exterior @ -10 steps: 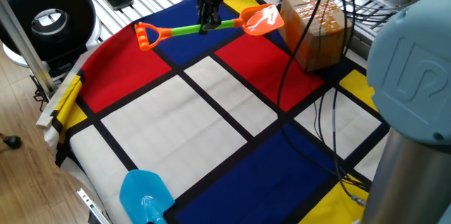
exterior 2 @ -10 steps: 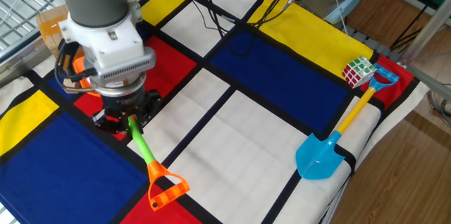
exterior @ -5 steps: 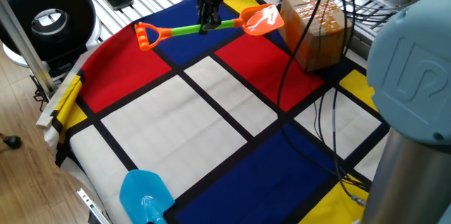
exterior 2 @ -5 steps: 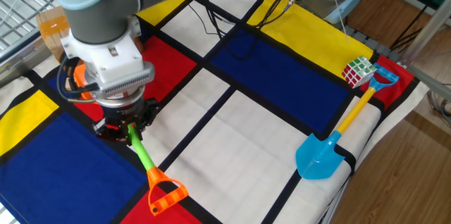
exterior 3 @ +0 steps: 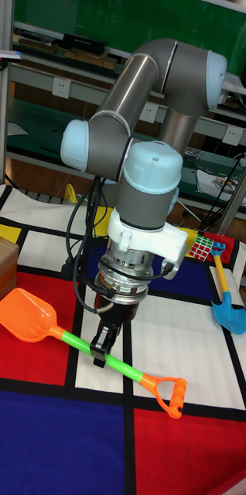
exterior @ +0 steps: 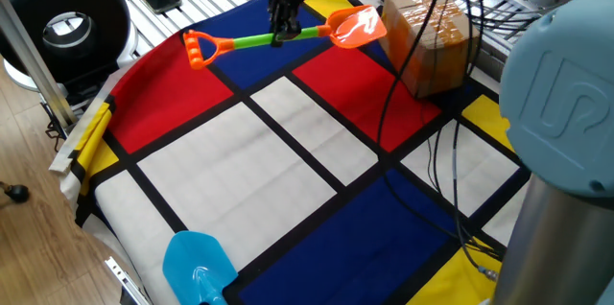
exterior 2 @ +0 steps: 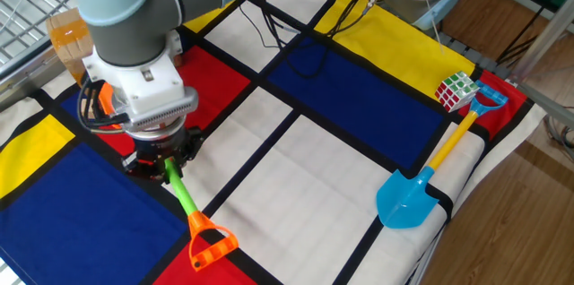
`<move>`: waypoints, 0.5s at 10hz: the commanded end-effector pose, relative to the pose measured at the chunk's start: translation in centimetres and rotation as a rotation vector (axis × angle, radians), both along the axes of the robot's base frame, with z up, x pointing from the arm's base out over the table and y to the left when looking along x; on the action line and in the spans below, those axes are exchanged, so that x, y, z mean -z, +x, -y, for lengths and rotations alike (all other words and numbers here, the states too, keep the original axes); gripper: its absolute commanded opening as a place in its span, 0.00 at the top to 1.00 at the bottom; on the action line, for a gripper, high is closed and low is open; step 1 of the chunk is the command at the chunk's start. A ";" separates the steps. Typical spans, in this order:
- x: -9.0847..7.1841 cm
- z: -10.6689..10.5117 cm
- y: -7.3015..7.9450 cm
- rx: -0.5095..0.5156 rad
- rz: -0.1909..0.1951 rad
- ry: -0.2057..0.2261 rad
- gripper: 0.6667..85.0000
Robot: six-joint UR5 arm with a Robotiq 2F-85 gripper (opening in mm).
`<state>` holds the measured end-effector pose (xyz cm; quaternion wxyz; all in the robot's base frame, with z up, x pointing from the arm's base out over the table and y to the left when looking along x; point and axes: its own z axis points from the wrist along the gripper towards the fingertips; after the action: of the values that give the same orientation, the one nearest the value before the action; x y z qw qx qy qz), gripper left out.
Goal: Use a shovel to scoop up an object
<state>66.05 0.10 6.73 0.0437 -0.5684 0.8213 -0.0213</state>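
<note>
The shovel has an orange blade (exterior: 357, 25), a thin green shaft (exterior: 251, 40) and an orange end loop (exterior: 197, 49). My gripper (exterior: 283, 35) is shut on the shaft near its middle, coming down from above. In the tall fixed view, my gripper (exterior 3: 104, 349) holds the shovel nearly level, with the blade (exterior 3: 26, 313) to the left and the loop (exterior 3: 169, 394) to the right. In the other fixed view, my gripper (exterior 2: 166, 168) hides most of the blade and only its left edge, the shaft (exterior 2: 185, 198) and loop (exterior 2: 211, 246) stick out. The object is in view everywhere.
A brown tape-wrapped box (exterior: 429, 38) stands just beyond the orange blade. A light blue shovel (exterior 2: 408, 198) lies at the cloth's edge with a Rubik's cube (exterior 2: 456, 90) by its handle. Black cables (exterior: 413, 104) cross the checkered cloth.
Over the last second the arm and shovel sank slightly in the other fixed view. My grip on the shaft is unchanged.
</note>
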 end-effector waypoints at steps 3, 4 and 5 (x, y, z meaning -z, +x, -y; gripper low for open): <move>2.4 0.1 -1.9 0.042 -0.058 -0.034 1.00; 2.5 -0.1 -0.8 0.048 -0.020 -0.034 1.00; 2.3 -0.4 -0.5 0.069 -0.007 -0.025 0.99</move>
<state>64.87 -0.20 4.97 0.0165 -0.5550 0.8312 -0.0280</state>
